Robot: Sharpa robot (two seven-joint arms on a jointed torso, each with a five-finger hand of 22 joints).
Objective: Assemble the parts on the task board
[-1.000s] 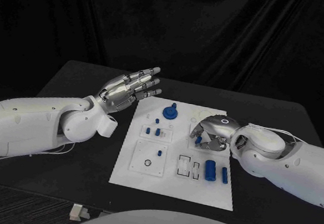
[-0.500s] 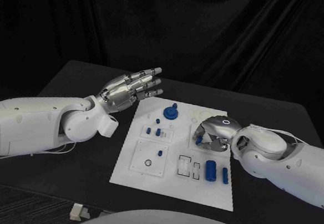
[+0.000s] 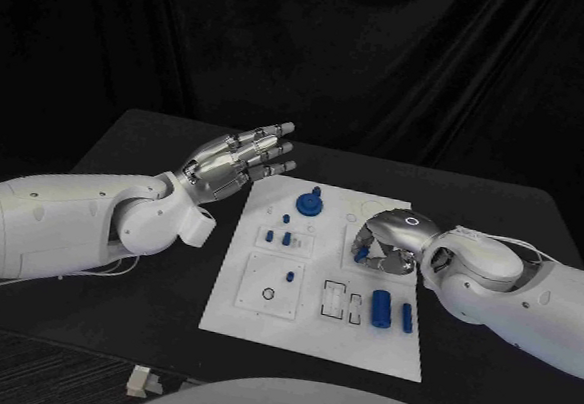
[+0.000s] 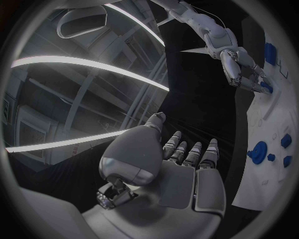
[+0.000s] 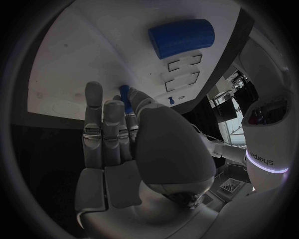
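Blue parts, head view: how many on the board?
8 plainly: a round part at the far edge, three small parts just nearer, one small part on the near left plate, two long parts near the right edge, one at the fingertips of the right hand. That hand may hide more.

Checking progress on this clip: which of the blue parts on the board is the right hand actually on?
The small blue part at the right hand's fingertips, on the task board's right side. The round-topped part and the cylinder stand untouched.

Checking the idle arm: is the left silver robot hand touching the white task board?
Apart. In the head view the left robot hand hovers open beyond the white task board's far left corner, black table visible between them.
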